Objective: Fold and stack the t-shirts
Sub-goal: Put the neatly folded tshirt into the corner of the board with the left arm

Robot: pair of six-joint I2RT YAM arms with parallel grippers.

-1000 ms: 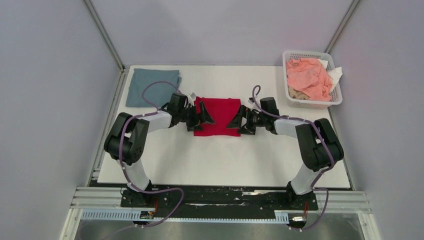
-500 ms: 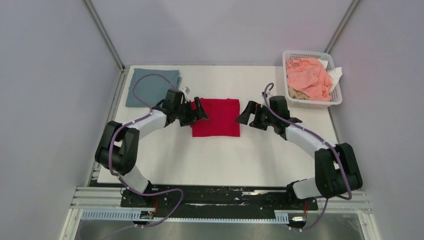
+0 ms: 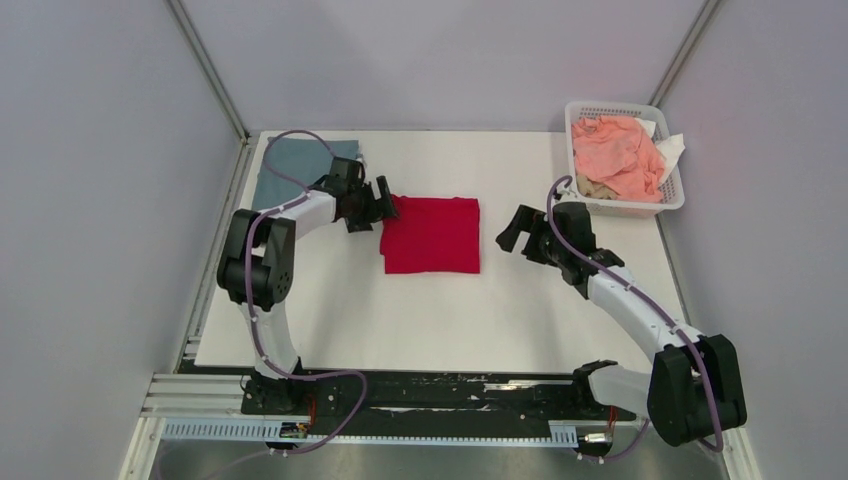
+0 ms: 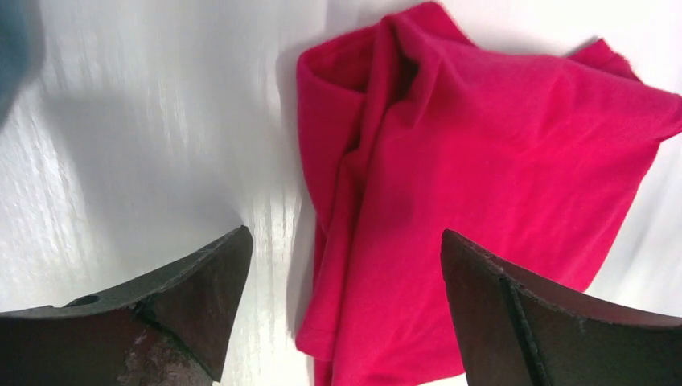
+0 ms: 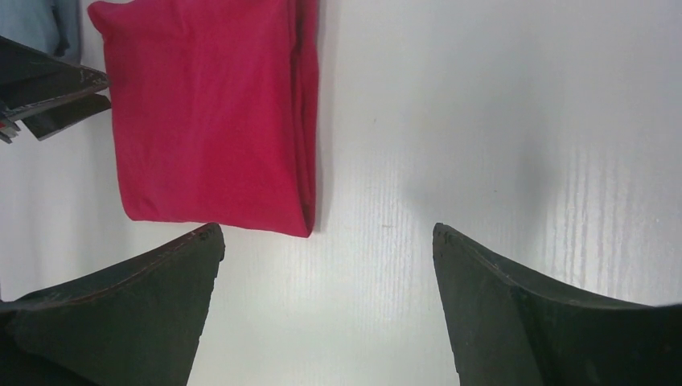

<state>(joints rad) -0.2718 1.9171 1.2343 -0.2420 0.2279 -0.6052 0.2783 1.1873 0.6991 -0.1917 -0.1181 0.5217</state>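
Red shirt (image 3: 431, 235) is lying folded into a rough rectangle around the middle of the bench (image 3: 440, 310), a bit toward the far side. Its right edge looks pretty neat in the right wrist view, with the layers lined up. The left edge is messier, with a bunched ridge of cloth running along it in the left wrist view.

Left gripper (image 3: 372, 205) is right at the far-left corner of the red shirt with its jaws spread wide and nothing in them. One finger sits over bare bench, the other over the red cloth. Can't tell if it's actually touching the fabric.

Right gripper (image 3: 518, 232) is off to the right of the shirt, clear of it, with bare bench between them. Its jaws are also spread and empty.

Blue shirt (image 3: 290, 170) is folded flat in the far-left corner, with the left arm reaching across its near edge. The two shirts lie apart, not stacked.

Over in the far-right corner is a white basket (image 3: 672, 200) with pinkish cloth (image 3: 615, 155) piled in it, and something white hangs over the rim.
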